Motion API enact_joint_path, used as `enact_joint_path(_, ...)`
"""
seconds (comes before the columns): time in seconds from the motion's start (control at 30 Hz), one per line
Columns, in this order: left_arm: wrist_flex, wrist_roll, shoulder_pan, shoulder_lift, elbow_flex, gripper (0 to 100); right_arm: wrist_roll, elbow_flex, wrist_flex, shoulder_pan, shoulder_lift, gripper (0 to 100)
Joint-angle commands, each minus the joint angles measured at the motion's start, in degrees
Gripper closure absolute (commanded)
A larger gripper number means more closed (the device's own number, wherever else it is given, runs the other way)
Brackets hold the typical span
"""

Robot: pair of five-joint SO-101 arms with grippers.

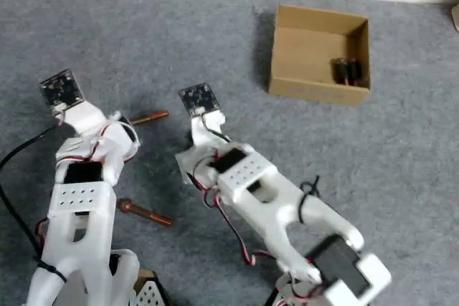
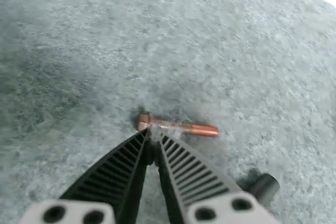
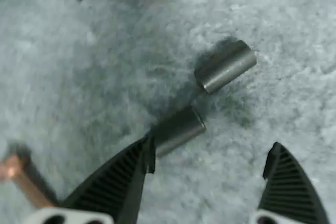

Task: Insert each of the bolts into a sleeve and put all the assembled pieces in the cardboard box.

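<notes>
Bolt-pickup step: left tool shut empty above a copper bolt, right tool open over the sleeves.
Left fingertips hover near the bolt head, bolt low on the grey tabletop. A second bolt lies loose by the left arm. The near sleeve sits just beside one right finger, the far sleeve a bit beyond. The cardboard box, far right, already holds assembled pieces. Next, likely: right tool closes on the near sleeve, then bore lines up with the bolt tip.
</notes>
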Motion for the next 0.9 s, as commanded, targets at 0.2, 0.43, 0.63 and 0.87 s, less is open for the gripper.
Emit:
enact_joint_path(0.2,-0.09,-0.26,-1.1,-0.22,-3.56,99,-13.19,-14.81,-1.54,0.66,11.38,69.4)
enact_joint_path(0.43,0.09,-0.26,-1.1,-0.22,-4.09,99,-23.38,-18.68,-1.54,4.09,20.26,69.4)
enact_joint_path(0.63,0.09,-0.26,-0.92,-0.22,-4.09,99,-28.22,-22.99,-1.36,5.14,26.07,69.4)
enact_joint_path(0.87,0.09,-0.26,-0.84,-0.22,-4.09,99,-28.57,-23.78,-1.45,5.14,29.14,69.4)
